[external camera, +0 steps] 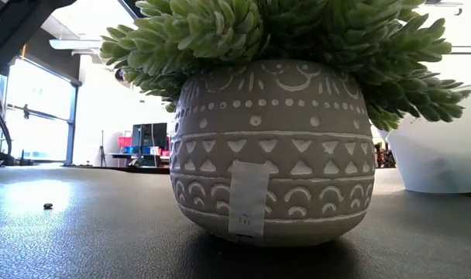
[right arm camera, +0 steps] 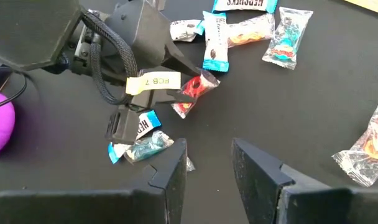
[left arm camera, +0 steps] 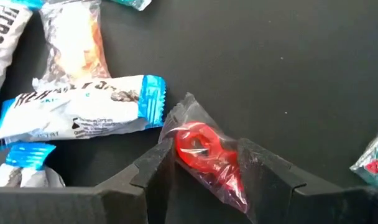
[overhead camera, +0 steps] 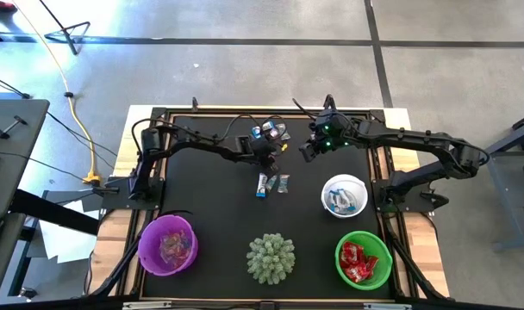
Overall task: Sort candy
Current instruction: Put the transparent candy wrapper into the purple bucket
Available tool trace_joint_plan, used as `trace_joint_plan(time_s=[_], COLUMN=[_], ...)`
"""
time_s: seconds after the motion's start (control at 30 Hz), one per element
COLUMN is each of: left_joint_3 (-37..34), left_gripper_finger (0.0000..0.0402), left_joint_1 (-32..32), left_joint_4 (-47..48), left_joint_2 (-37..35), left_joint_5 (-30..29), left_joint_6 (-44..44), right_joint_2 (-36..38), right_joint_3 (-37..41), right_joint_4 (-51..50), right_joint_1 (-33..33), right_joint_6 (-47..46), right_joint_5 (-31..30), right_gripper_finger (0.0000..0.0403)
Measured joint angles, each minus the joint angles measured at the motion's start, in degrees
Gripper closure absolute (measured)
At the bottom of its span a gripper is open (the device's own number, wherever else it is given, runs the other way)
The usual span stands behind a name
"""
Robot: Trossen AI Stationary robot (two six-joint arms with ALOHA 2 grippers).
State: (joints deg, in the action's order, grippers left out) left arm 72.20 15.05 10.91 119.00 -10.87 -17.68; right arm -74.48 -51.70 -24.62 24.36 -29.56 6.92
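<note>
Loose wrapped candy lies at the far middle of the black mat (overhead camera: 269, 132), and a few more pieces (overhead camera: 272, 182) lie nearer. My left gripper (overhead camera: 264, 153) (left arm camera: 204, 151) is down among them, part open around a red ring candy in a clear wrapper (left arm camera: 195, 143) (right arm camera: 192, 93). Blue-and-white bars (left arm camera: 77, 109) lie just beside it. My right gripper (overhead camera: 307, 151) (right arm camera: 207, 152) hovers open to the right of the left one with nothing between its fingers. A teal candy (right arm camera: 145, 148) lies close to it. My left gripper has the red ring candy between its two fingers, which have not yet closed on the clear wrapper's sides (left arm camera: 229, 171). The fingers slant down from the table's left. The ring end (left arm camera: 192, 142) sticks out past the fingertips. Whether the candy is off the mat I cannot tell.
A purple bowl (overhead camera: 167, 244) stands near left, a white bowl (overhead camera: 344, 195) at the right and a green bowl with red candy (overhead camera: 364, 260) near right. A spiky green plant (overhead camera: 271, 257) in a patterned pot (external camera: 270, 147) fills the low view.
</note>
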Motion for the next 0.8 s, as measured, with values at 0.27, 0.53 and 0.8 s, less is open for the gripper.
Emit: trace_joint_plan(time_s=[0.27, 0.53, 0.8], left_joint_3=[-0.2, -0.4, -0.5], left_gripper_finger=[0.0261, 0.0335, 0.0373], left_joint_1=[-0.4, -1.5, -2.1], left_joint_4=[-1.0, -0.4, 2.1], left_joint_2=[-0.2, -1.6, -4.0], left_joint_5=[-0.1, -1.4, -0.9], left_joint_6=[-1.7, -1.6, -1.7], right_joint_2=[0.0, 0.0, 0.0], right_joint_3=[0.0, 0.0, 0.0], right_joint_4=[0.0, 0.0, 0.0], right_joint_1=[0.0, 0.0, 0.0], right_joint_6=[-0.1, 0.0, 0.0], right_joint_5=[0.0, 0.0, -0.1], right_gripper_finger=[0.0279, 0.0279, 0.0279])
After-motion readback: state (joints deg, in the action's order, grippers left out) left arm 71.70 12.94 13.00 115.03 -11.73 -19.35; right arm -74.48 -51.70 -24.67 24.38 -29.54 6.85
